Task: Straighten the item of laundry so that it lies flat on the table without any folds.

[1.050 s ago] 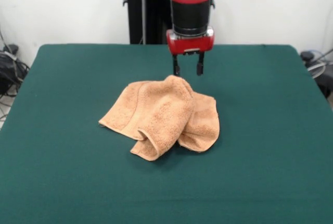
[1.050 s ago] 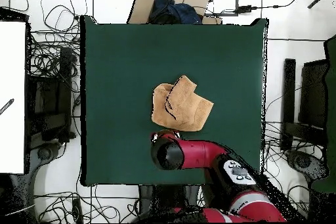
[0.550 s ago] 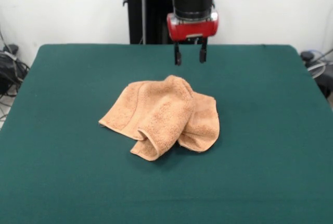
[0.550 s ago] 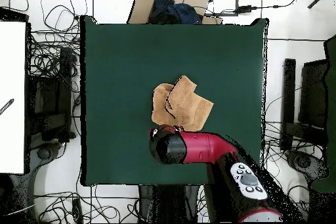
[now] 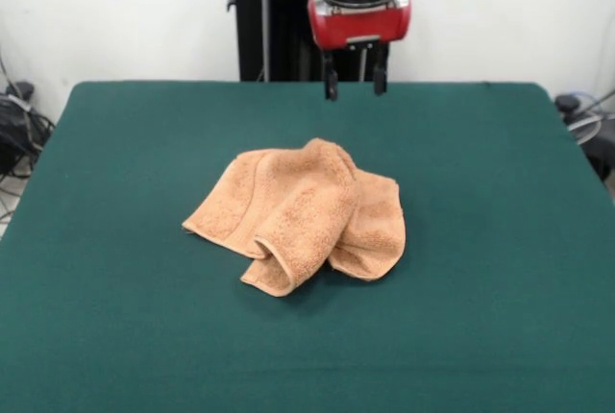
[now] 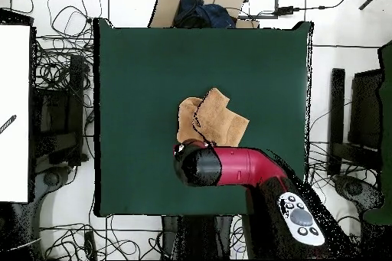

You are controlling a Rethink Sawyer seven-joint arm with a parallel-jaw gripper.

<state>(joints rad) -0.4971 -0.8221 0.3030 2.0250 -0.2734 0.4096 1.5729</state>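
Red-and-black gripper (image 5: 356,82) is lifting higher than a second ago, fingers spread and holding nothing. Peach-orange terry-cloth hand towel (image 5: 300,211) is sitting unmoved mid dark green felt table (image 5: 500,269), bunched with overlapping folds, so flattening is barely started.

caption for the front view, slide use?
Open gripper hovers above a crumpled, folded-over peach towel on the green table.

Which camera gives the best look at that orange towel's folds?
The front view: the towel shows whole, its rolled flap and doubled layers clear. In the overhead view the arm hides the towel's near edge.
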